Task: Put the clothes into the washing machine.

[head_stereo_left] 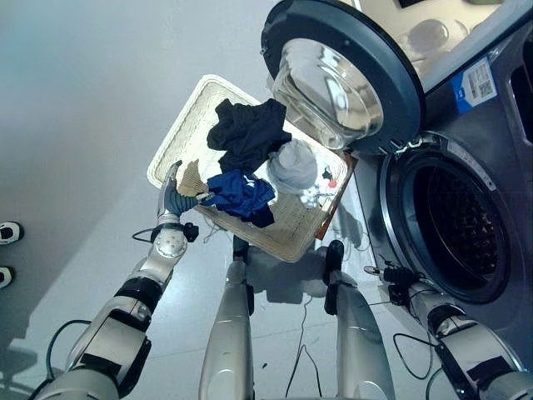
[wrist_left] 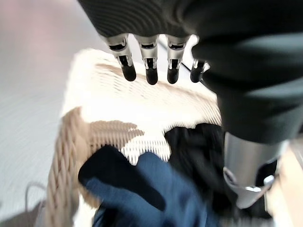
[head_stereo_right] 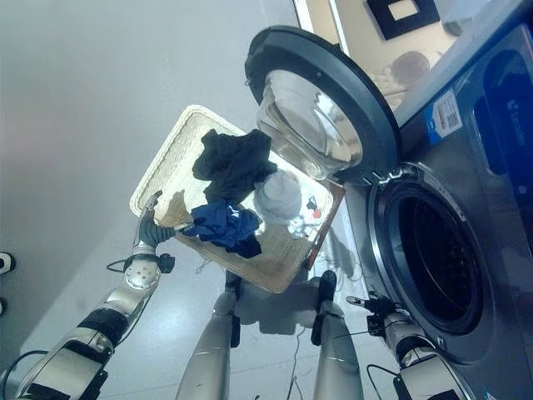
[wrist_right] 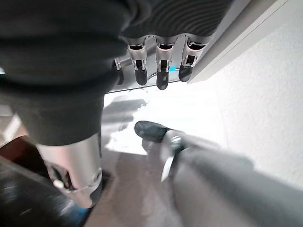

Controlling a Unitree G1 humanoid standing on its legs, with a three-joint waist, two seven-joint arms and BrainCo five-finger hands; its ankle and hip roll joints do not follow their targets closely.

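Clothes — blue point(head_stereo_left: 241, 196), black point(head_stereo_left: 248, 132), grey point(head_stereo_left: 293, 167) — lie in the basket point(head_stereo_left: 183, 125), blue one just beside the left hand point(head_stereo_left: 175, 198) at the rim, fingers point(wrist_left: 151, 73) loosely straight, holding nothing; washer point(head_stereo_left: 466, 208) door point(head_stereo_left: 333, 67) open beside basket; right hand point(wrist_right: 156, 61) low by washer, fingers relaxed, empty.

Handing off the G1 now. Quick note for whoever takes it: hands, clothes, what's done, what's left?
Left hand: open, at the near edge of the wicker basket, beside the blue garment.
Right hand: open, idle, low by the washing machine.
Black garment, blue garment and grey garment all lie in the basket.
Done: washer door open.
Left: move all three garments into the drum.
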